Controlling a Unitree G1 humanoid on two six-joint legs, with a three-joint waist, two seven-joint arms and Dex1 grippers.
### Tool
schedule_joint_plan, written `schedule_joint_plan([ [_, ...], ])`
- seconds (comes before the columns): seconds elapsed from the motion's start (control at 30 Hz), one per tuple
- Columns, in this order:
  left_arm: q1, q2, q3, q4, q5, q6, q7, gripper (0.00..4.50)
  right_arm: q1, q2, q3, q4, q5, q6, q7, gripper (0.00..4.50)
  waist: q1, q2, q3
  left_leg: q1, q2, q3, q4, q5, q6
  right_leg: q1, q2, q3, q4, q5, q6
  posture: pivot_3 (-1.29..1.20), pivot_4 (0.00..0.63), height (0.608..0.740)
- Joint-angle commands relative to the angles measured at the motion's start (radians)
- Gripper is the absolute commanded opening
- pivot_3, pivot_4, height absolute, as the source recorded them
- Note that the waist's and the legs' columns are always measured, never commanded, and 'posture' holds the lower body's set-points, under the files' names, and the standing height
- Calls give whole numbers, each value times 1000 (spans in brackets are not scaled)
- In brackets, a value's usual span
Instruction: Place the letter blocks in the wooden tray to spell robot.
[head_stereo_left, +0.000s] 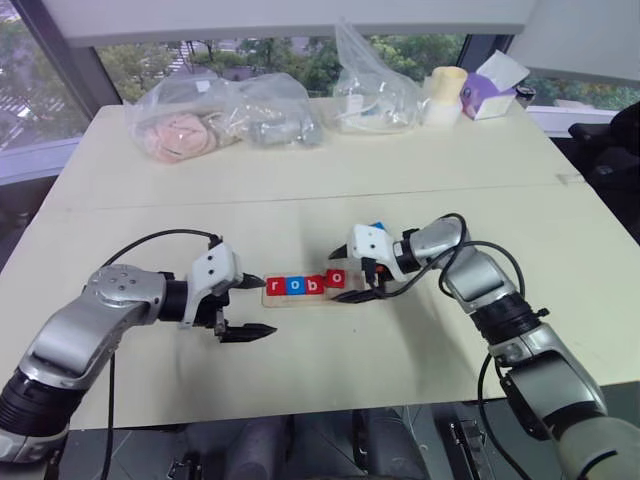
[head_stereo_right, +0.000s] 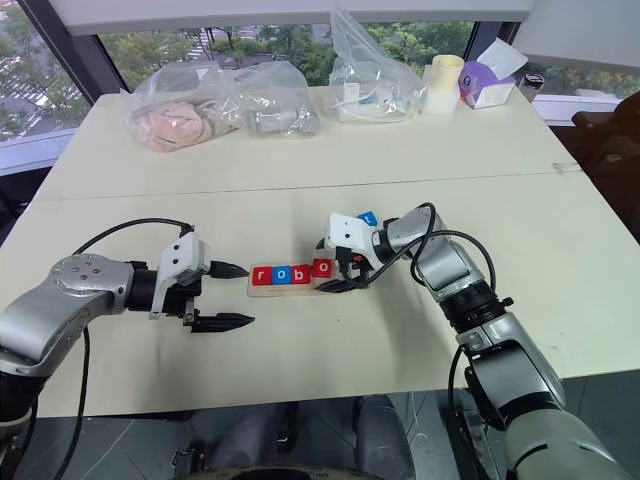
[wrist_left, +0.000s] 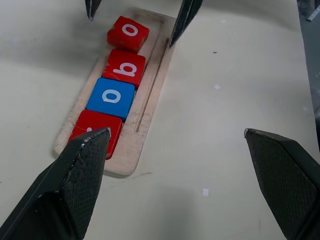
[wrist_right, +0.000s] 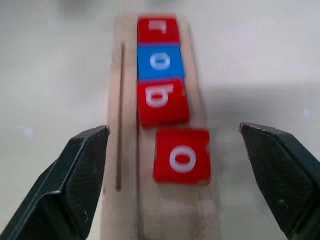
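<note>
Right gripper (head_stereo_left: 357, 280) hovers with its jaws spread wide and holding nothing, straddling the open end of the wooden tray (wrist_right: 116, 150) on a pale table (head_stereo_left: 300, 190). 4 letter blocks sit in the tray: a red r (wrist_right: 158, 29), a blue o (wrist_right: 160, 61), a red b (wrist_right: 161, 100) and a second red o (wrist_right: 182, 156), which lies slightly askew and shifted off the line of the other 3. A blue block (head_stereo_left: 377, 227), apparently the t, peeks out just behind the right wrist. Left gripper (head_stereo_left: 243, 306), also fully open and empty, waits at the tray's r end. To finish cleanly, the crooked o likely wants a nudge square against the b before the last block is fetched and lowered flat into the remaining space.
</note>
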Motion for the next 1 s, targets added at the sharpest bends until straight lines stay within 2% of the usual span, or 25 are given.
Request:
schedule_joint_plan([
  [0.03, -6, -1, 17, -3, 1, -15, 1, 4500, 12, -22, -54, -69, 48, 48, -11, 4428, 3, 0, 0, 0, 0, 0, 0, 0, 0, 0, 0, 0, 0, 0, 0, 0, 150, 740],
  [0.33, -22, -12, 4, 8, 5, -15, -3, 4500, 88, -6, -9, -94, 66, 98, -11, 4428, 1, 0, 0, 0, 0, 1, 0, 0, 0, 0, 0, 0, 0, 0, -1, 0, 150, 740],
  [0.63, -13, -10, 9, 2, 2, -11, 0, 4500, 93, 12, -3, -125, 83, 114, -20, 4428, 2, 0, 0, 0, 1, 2, 1, 0, 0, 0, 0, 1, 0, 0, -2, 0, 150, 740],
  [0.8, -11, -15, 7, -1, 0, -8, 5, 4500, 61, 19, -33, -95, 93, 108, -50, 4428, 1, 0, 0, 0, 1, 2, 1, 0, 0, 0, 0, 1, 0, 0, -2, 0, 150, 740],
  [1.0, -8, -20, 4, -2, 2, -9, 10, 4500, 60, 14, -9, -43, 77, 94, -50, 4428, 1, 0, 0, 0, 1, 2, 0, 0, 0, 0, 0, 1, 0, 0, -2, 0, 150, 740],
])
